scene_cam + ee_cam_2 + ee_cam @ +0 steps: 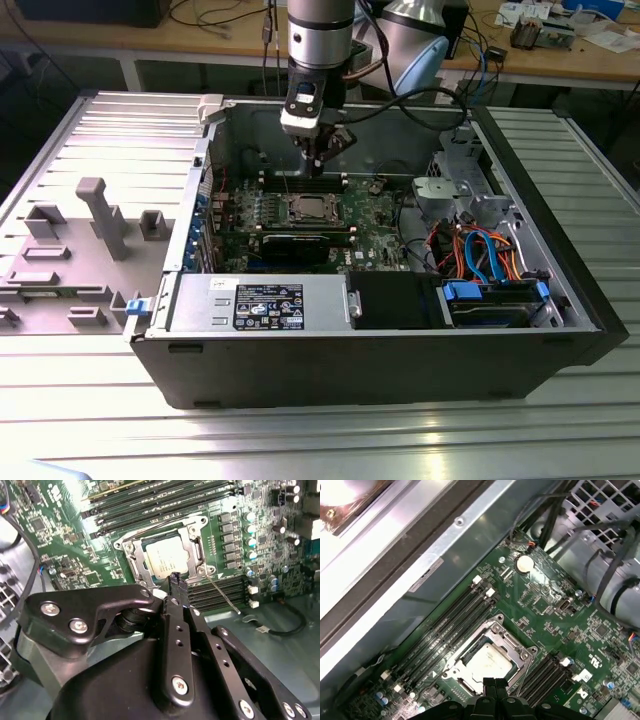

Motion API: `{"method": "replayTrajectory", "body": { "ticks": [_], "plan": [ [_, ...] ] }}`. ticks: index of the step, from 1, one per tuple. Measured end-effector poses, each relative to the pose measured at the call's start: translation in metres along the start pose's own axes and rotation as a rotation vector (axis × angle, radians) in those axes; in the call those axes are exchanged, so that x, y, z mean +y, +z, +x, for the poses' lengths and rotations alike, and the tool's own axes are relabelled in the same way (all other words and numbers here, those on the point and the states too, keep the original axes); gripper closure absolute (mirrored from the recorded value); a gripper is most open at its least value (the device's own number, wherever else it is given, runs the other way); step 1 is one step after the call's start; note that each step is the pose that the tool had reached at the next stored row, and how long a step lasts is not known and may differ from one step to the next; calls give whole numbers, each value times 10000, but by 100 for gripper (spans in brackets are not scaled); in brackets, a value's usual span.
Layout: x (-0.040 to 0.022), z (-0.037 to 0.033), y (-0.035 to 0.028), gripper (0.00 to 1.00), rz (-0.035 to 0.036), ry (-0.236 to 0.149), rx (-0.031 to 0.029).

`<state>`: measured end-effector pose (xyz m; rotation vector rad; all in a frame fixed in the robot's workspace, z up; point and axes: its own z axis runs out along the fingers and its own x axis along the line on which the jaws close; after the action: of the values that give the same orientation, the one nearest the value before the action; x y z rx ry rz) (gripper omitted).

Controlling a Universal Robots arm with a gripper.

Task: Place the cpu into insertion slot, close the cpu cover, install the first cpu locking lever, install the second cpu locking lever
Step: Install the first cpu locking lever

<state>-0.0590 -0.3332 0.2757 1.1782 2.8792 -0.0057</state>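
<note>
The cpu [166, 556] [488, 664] lies flat in the insertion slot [306, 208] on the green board, its silver top showing. The cpu cover [198, 550] [514, 646] is folded down around it as a silver frame. A thin metal locking lever [223, 595] sticks out slantwise from one corner of the socket, over the memory slots. My gripper [320, 160] [177, 580] [495, 683] hangs a short way above the socket's edge. It is shut, black fingertips pressed together, with nothing between them.
Long black memory slots [451, 625] run on both sides of the socket. A black graphics card [300, 243] lies in front of it in the exterior view. The case walls [330, 112], a drive cage with coloured cables [480, 250] and the power supply [262, 302] hem the board in.
</note>
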Motion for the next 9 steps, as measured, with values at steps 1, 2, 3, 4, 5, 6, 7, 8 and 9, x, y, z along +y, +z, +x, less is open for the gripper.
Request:
{"method": "replayTrajectory", "body": {
  "ticks": [1,2,3,4,5,6,7,8,9],
  "plan": [
    [0,0,0,89,-4,-132,1],
    [0,0,0,89,-8,-267,2],
    [0,0,0,89,-11,-398,3],
    [0,0,0,89,-15,-533,4],
    [0,0,0,89,-23,-784,6],
    [0,0,1,89,-30,-1010,8],
    [0,0,1,89,-34,-1147,10],
    [0,0,1,89,-42,-1400,12],
    [0,0,2,89,-49,-1643,14]
  ]
}}
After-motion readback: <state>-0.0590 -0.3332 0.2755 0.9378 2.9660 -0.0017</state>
